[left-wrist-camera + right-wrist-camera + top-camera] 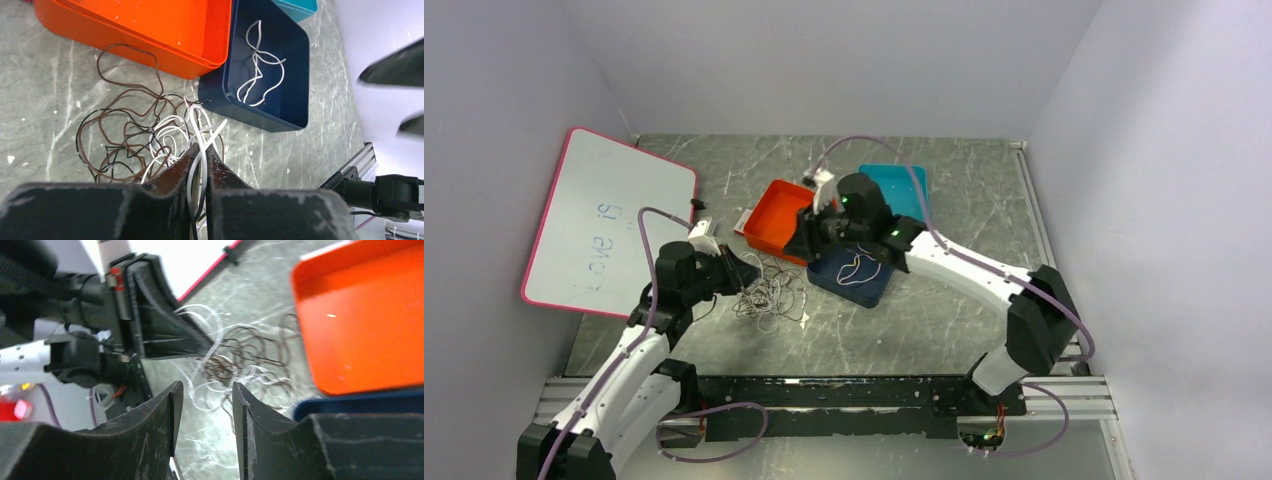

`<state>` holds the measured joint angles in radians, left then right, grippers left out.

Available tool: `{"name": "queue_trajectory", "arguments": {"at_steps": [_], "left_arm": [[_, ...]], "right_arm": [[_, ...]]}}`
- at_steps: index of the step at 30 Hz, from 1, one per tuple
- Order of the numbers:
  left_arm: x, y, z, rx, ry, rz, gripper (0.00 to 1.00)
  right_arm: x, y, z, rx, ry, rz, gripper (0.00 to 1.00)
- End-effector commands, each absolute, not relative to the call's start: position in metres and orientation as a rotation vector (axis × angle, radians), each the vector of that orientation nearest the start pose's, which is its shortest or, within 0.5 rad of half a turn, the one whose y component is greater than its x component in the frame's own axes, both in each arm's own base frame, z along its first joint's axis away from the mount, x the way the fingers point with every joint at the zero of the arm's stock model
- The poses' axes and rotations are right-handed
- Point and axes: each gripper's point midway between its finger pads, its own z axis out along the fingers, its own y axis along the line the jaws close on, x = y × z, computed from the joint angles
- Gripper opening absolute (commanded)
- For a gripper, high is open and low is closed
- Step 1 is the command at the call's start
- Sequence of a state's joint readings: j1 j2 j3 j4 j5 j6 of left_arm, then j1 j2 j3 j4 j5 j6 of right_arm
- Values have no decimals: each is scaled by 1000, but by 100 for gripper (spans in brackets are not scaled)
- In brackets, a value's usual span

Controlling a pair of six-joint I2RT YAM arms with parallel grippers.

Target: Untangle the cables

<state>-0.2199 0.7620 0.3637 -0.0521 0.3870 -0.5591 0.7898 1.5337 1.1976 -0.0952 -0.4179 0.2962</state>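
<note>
The cables [135,132] lie as a loose tangle of white, black and brown loops on the marble table, in front of the orange tray [150,25]. My left gripper [201,150] is shut on a white strand and a dark strand at the tangle's near edge; the top view shows it [746,272] at the pile's [769,298] left side. A separate white cable [260,65] lies inside the navy tray [295,107]. My right gripper [207,387] is open with nothing between its fingers, hovering above the table beside the tangle [245,360], near the trays [809,242].
A teal tray [894,185] sits behind the navy one [864,290]. A pink-rimmed whiteboard [609,220] leans at the left wall. Walls close in the table on three sides. The left arm's gripper body [160,335] fills the right wrist view's upper left.
</note>
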Motion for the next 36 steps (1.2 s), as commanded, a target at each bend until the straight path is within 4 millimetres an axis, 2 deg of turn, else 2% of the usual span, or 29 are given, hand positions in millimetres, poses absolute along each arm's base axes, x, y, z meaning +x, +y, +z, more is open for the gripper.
{"name": "queue_trajectory", "arguments": {"at_steps": [1, 5, 13, 20, 25, 36], "left_arm": [[241, -152, 140, -21, 2043, -924, 13], [241, -150, 136, -41, 2064, -902, 13], [243, -150, 134, -41, 2076, -902, 12], [242, -150, 131, -46, 2082, -898, 12], [242, -150, 131, -45, 2082, -899, 12], [242, -151, 130, -43, 2084, -902, 11]], "right_arm": [[234, 427, 226, -955, 1840, 1177, 45], [237, 446, 217, -958, 1808, 1126, 44], [248, 459, 188, -1029, 1775, 1055, 43], [251, 466, 185, -1029, 1761, 1064, 43], [255, 470, 182, -1020, 1762, 1055, 40], [266, 476, 167, -1032, 1790, 1002, 40]]}}
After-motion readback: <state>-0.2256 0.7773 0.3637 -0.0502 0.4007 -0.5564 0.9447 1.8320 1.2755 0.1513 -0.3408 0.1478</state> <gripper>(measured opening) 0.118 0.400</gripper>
